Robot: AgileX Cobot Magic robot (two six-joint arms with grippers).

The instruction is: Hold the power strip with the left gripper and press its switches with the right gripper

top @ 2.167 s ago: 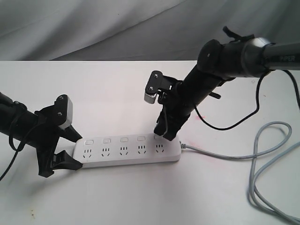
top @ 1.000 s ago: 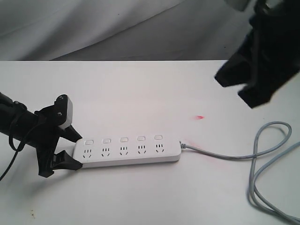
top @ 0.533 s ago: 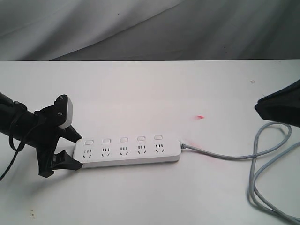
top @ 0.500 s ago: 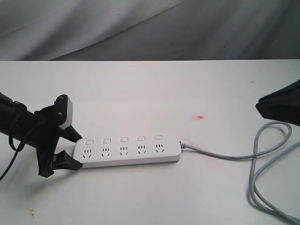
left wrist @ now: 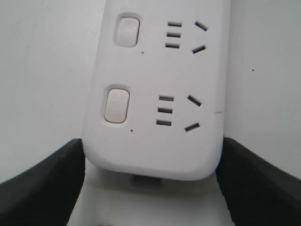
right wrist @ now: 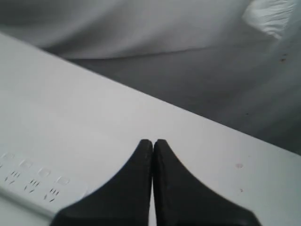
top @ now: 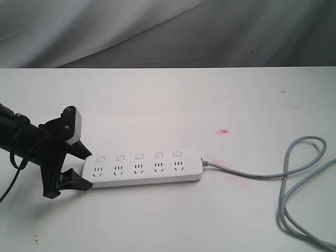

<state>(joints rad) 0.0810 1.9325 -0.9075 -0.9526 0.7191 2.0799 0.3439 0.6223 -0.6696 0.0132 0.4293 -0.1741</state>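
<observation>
One power strip (top: pixel 142 176), five switches (top: pixel 138 156), left end effector (top: pixel 84 169) gripping it

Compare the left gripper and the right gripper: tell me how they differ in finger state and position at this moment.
The left gripper has its fingers spread around the end of the power strip, apparently touching both sides. The right gripper has its fingertips pressed together on nothing.

The left gripper sits low on the table at the strip. The right gripper is off the strip and outside the exterior view.

Both have black fingers.

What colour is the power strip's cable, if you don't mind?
Grey cable; exterior view shows it best.
</observation>
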